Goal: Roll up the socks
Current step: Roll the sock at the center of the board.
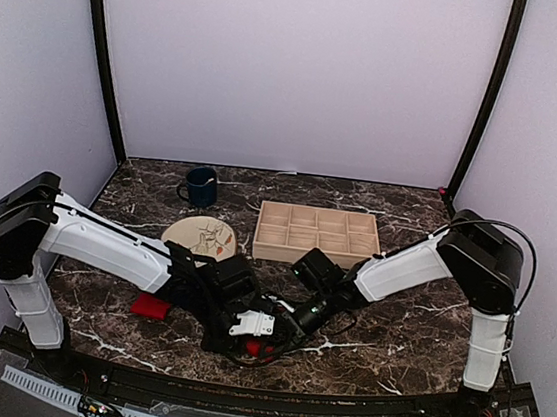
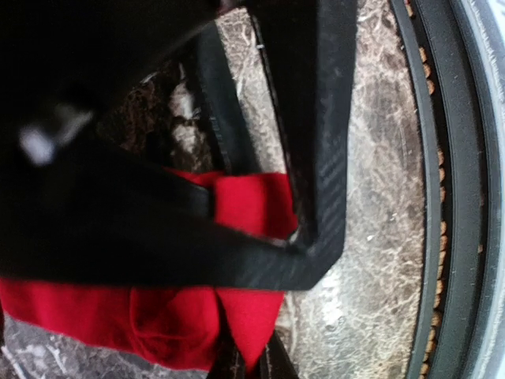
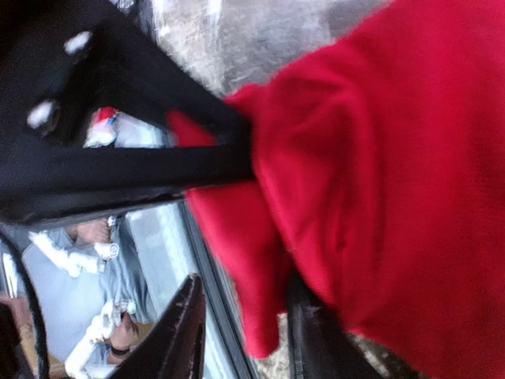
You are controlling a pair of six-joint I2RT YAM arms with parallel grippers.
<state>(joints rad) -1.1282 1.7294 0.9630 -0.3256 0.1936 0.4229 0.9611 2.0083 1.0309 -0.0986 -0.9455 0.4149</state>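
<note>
Two hands meet at the lower centre of the overhead frame, over a red sock (image 1: 255, 348) on the marble surface (image 1: 401, 328). The right hand (image 1: 293, 323) is partly open against the sock's fabric, as its wrist view shows. The left hand (image 1: 247, 334) sits over the sock; its fingers are together. A second red sock (image 1: 151, 306) lies apart at lower left.

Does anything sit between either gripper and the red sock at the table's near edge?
Nothing visible does. The left gripper and right gripper both meet at the red sock; both wrist views show its fabric right against the fingers. The plate and tray stand farther back.
</note>
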